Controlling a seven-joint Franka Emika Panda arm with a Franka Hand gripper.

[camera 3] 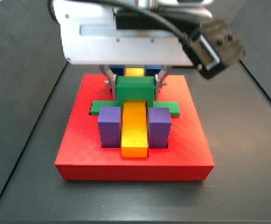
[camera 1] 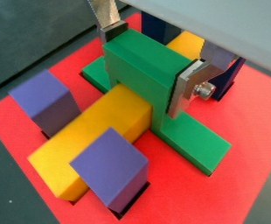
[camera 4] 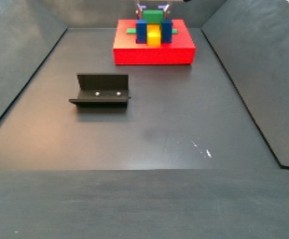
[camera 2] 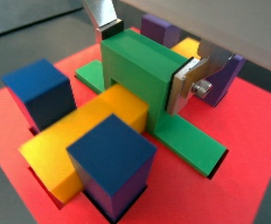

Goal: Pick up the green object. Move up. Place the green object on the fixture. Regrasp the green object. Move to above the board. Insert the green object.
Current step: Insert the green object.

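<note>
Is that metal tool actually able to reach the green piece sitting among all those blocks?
Yes, apparently: the tool already has its silver fingers on either side of the green piece on the red board, blocks leaving room.

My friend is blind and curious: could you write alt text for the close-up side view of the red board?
The gripper straddles the green object, which sits on the red board across the middle of the yellow bar. A purple block stands on each side of the bar.

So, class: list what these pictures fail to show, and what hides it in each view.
- The middle of the yellow bar: the green object covers it in both wrist views.
- Gripper fingertips: the green object partly hides them in a side view.
- Board slots: too small in a side view.
</note>
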